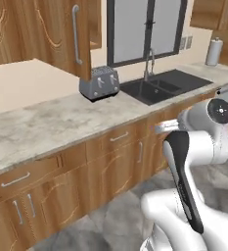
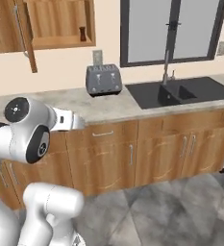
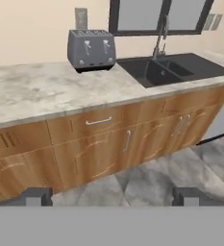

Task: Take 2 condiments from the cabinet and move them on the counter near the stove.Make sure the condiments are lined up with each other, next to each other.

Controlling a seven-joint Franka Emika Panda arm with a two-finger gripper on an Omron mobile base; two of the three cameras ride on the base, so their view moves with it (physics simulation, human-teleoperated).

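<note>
Your gripper [image 3: 111, 196] is wide open and empty, hanging low in front of the counter [image 2: 104, 106]. One dark shaker [image 2: 82, 34] stands upright in the open cabinet [image 2: 60, 24], well above the jaws, so you'll need to reach up.

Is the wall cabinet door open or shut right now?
Open. The cabinet door is swung out edge-on, exposing the shelf with one dark condiment shaker standing upright inside.

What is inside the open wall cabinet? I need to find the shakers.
In the right base view, the open cabinet holds one dark reddish-brown shaker on its shelf near the right wall. A second shaker isn't visible; the door covers the far left part.
</note>
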